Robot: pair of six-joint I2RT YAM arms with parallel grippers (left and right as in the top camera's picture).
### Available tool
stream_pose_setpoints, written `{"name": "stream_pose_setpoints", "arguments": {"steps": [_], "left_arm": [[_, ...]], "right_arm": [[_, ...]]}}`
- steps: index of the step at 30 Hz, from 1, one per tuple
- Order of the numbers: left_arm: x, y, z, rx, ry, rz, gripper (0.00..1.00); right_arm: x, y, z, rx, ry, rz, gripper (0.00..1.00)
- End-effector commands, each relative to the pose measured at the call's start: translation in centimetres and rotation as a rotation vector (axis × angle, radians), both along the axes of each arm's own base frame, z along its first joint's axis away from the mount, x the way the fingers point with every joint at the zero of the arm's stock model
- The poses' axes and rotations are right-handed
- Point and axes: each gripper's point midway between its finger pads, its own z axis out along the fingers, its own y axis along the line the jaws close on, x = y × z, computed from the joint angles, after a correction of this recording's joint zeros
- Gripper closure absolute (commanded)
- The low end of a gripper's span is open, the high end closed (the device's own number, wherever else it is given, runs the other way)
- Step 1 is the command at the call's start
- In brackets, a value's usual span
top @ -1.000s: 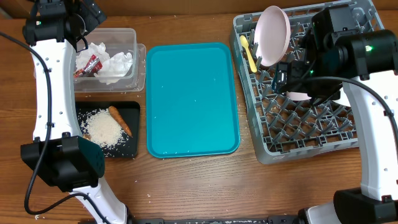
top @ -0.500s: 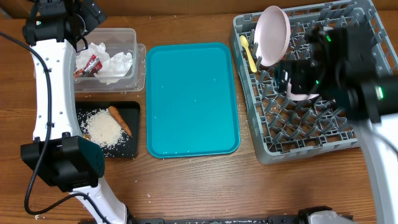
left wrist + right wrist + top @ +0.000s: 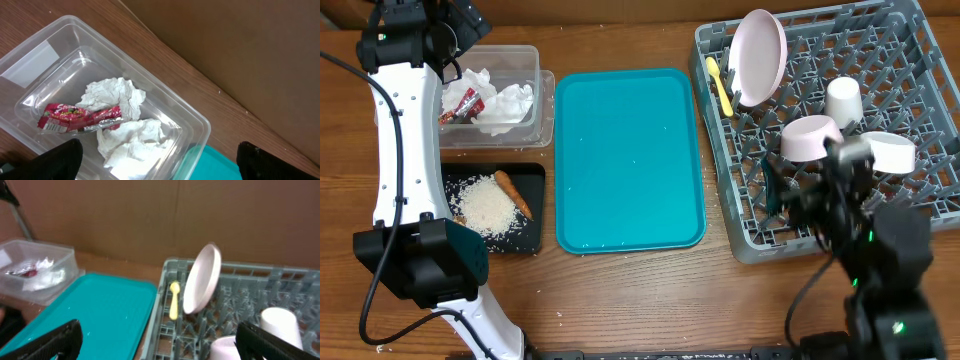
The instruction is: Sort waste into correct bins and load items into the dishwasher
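Note:
My left gripper (image 3: 160,167) hangs open above the clear tub (image 3: 165,95), which holds the red-and-white wrapper (image 3: 80,116) and crumpled napkins (image 3: 115,95). Overhead, the black tray (image 3: 525,240) holds rice (image 3: 485,205) and a carrot stick (image 3: 513,193). The grey rack (image 3: 920,40) carries the upright plate (image 3: 760,55), yellow spoon (image 3: 720,85), cup (image 3: 843,100) and two bowls (image 3: 810,137) (image 3: 888,152). My right gripper (image 3: 162,350) is open and empty over the rack's left side, facing the plate (image 3: 202,280) and spoon (image 3: 174,300).
The teal serving tray (image 3: 630,160) lies between the bins and the rack, with a few specks on it. A brown cardboard wall stands behind the table. My left arm (image 3: 395,130) runs along the table's left side.
My right arm has drawn back from over the rack toward the table's near edge, uncovering the cup and both bowls. The left arm has stayed put.

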Motion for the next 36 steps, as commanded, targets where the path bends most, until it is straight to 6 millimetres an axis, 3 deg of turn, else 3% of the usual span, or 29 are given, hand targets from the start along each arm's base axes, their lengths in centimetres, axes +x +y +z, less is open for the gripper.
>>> {"name": "stream_pose_setpoints", "arguments": {"steps": [1,5,9,16,25,36], "left_arm": [[-0.2,-0.2,1.4,-0.005,-0.033,0.006,0.00],[-0.2,-0.2,1.4,-0.005,-0.033,0.006,0.00],[-0.2,-0.2,1.4,-0.005,-0.033,0.006,0.00],[-0.2,-0.2,1.4,-0.005,-0.033,0.006,0.00],[-0.2,-0.2,1.4,-0.005,-0.033,0.006,0.00],[-0.2,-0.2,1.4,-0.005,-0.033,0.006,0.00]], "right_arm": [[-1.2,-0.7,-2.2,0.004,-0.061,-0.009,0.00],[-2.2,-1.5,-5.1,0.012,-0.129,-0.024,0.00],[-2.6,-2.5,-6.4,0.017,-0.155,-0.063,0.00],[-3.1,-4.0,-7.6,0.015,-0.194,-0.131,0.00],[-3.3,-4.3,-9.0,0.061,-0.246,-0.146,0.00],[-3.0,-5.7,-11.6,0.076,-0.140,-0.236,0.00]]}}
